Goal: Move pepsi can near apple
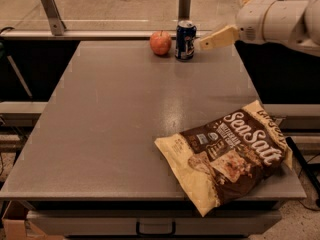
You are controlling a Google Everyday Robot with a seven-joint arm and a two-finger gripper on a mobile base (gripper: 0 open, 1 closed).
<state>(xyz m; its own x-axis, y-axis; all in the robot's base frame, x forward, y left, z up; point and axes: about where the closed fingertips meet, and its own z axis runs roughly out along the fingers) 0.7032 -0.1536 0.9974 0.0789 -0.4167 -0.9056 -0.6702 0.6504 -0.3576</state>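
Observation:
The pepsi can (pixel 185 40), dark blue with a silver top, stands upright at the far edge of the grey table (pixel 125 124). The red-orange apple (pixel 160 42) sits just left of it, a small gap between them. My gripper (pixel 210 40) hangs to the right of the can, a short way off and not touching it. It holds nothing. The white arm (pixel 280 19) reaches in from the upper right.
A large brown and yellow sea salt chip bag (pixel 230 154) lies at the table's near right corner, overhanging the edge. Three metal posts (pixel 50 9) and a rail run behind the far edge. A drawer handle (pixel 155 229) shows below the front.

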